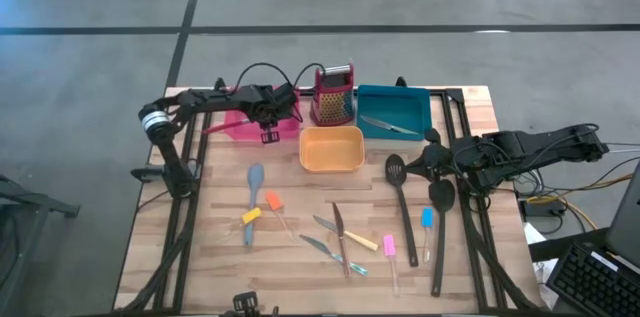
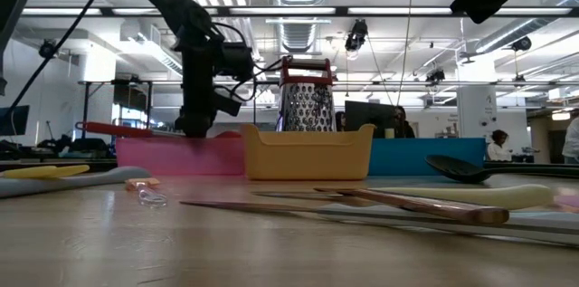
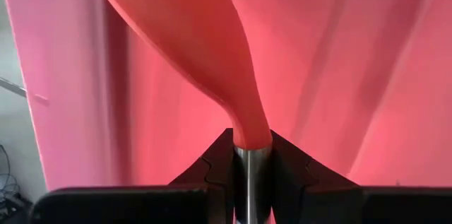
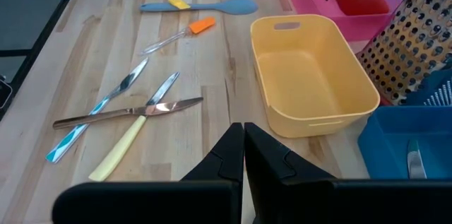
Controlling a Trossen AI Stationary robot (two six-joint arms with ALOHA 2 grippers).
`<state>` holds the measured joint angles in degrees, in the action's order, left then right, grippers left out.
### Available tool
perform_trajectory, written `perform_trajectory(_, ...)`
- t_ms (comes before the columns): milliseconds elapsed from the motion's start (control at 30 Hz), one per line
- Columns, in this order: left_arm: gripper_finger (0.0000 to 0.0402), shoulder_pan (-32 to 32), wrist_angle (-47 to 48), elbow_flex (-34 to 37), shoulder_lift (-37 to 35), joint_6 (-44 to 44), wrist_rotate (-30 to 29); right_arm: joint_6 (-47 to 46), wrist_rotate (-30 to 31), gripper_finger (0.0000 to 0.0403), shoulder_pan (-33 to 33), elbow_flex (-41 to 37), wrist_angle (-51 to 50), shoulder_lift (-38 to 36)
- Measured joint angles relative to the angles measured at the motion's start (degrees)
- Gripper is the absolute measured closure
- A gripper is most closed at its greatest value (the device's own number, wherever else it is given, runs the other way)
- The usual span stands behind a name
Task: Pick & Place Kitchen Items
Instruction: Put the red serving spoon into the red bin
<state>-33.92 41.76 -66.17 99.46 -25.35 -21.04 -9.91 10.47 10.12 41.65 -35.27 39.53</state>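
Note:
My left gripper (image 1: 268,133) hangs over the pink tray (image 1: 238,129) at the far left, shut on a red spoon (image 3: 191,47). The spoon's head (image 4: 360,1) is inside the tray, and its red handle end (image 2: 118,129) reaches out past the tray's left rim. My right gripper (image 4: 244,136) waits shut above the table's right side, touching nothing. Loose kitchen items lie flat on the wood: a blue-grey spatula (image 1: 254,192), orange (image 1: 272,200) and yellow (image 1: 250,215) pieces, knives (image 1: 335,229) and black spoons (image 1: 400,189). My left gripper pinches the spoon's metal neck (image 3: 252,174) between its two fingers (image 3: 215,171), right where the red head begins. The fingers come steeply from above and lie across the shaft. The spoon sits about level; whether its head touches the tray's floor I cannot tell.
A yellow-orange tray (image 1: 331,165) stands mid-table. A teal tray (image 1: 393,99) with a knife in it is at the far right, and the upright red grater (image 1: 334,95) stands between the pink and teal trays. Pink (image 1: 389,247) and blue (image 1: 427,219) pieces lie near the black spoons.

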Motion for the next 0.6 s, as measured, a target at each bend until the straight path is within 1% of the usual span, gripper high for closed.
perform_trajectory(600, 0.0348, -0.5, 0.0, 0.0, 2.8, 0.6, 0.0, -0.1, 0.0, 0.0394, 0.0, 0.0, 0.0, 0.0)
